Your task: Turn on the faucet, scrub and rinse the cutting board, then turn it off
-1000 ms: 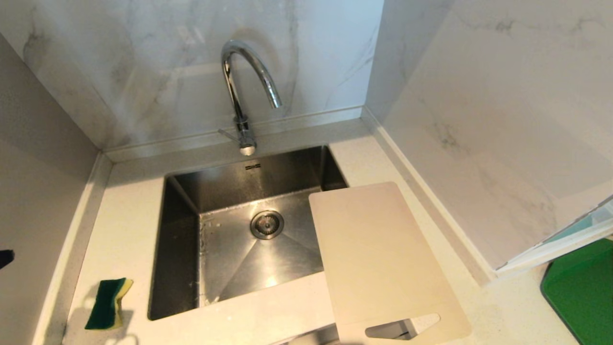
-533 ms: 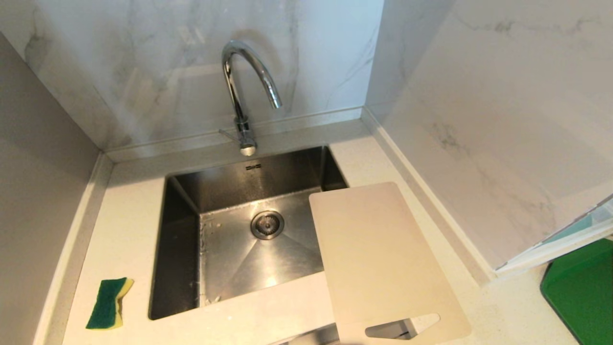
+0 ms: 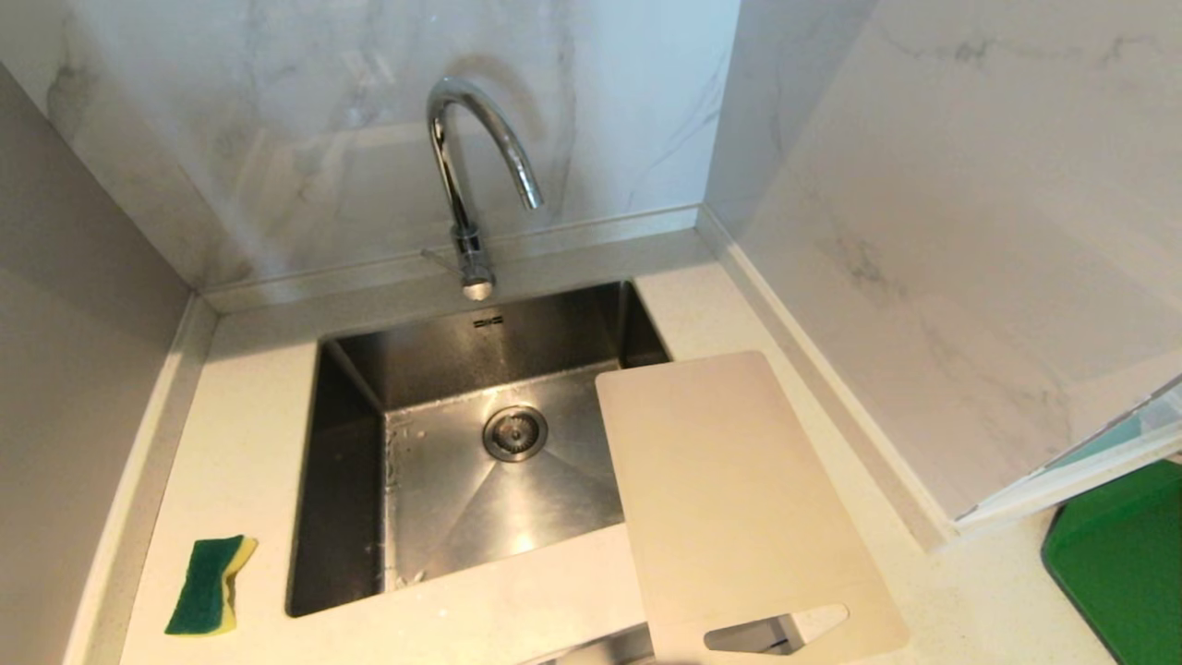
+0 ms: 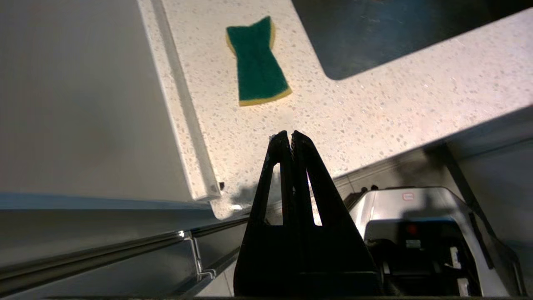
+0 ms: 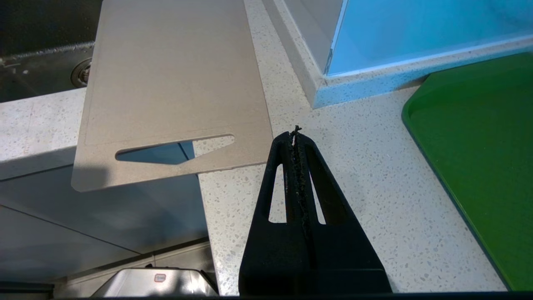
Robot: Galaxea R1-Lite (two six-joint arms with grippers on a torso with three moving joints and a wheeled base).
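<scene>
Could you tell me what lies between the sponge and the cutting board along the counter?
In the head view the sink lies between the sponge and the cutting board, which overhangs its right edge.

i'm looking into a home kitchen corner: a steel sink (image 3: 388,517) set in a speckled pale countertop (image 3: 240,443), a chrome faucet (image 3: 466,185) against marble-look wall panels (image 3: 305,120), a green-and-yellow scrub sponge (image 3: 208,586) beside the basin.
</scene>
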